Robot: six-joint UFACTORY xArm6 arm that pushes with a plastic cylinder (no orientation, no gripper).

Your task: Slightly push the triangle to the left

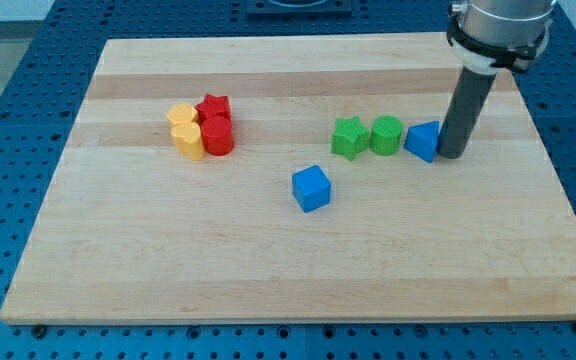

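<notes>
My tip (pixel 451 154) is resting on the wooden board (pixel 268 270) at the view's right, just beside the right side of the blue triangle (pixel 423 140); it is looking to be touching it or nearly touching, I cannot tell which; there is no gripper on this rod, so it is grasping nothing, only standing upright against the block; the blue triangle is sitting at the right end of a short row, with the green cylinder (pixel 386 135) just to its left, seeming to touch it, and the green star (pixel 348 138) next to the cylinder; the blue cube (pixel 311 188) is lying apart, lower and toward the view's middle; well apart, at the view's left, four blocks are crowding together in one cluster: the red star (pixel 214 107) at the top right, the red cylinder (pixel 218 137) below it, the yellow hexagon (pixel 181 117) at the top left, and the yellow heart (pixel 190 141) below it; the board is lying on a blue perforated table (pixel 8 120)
</notes>
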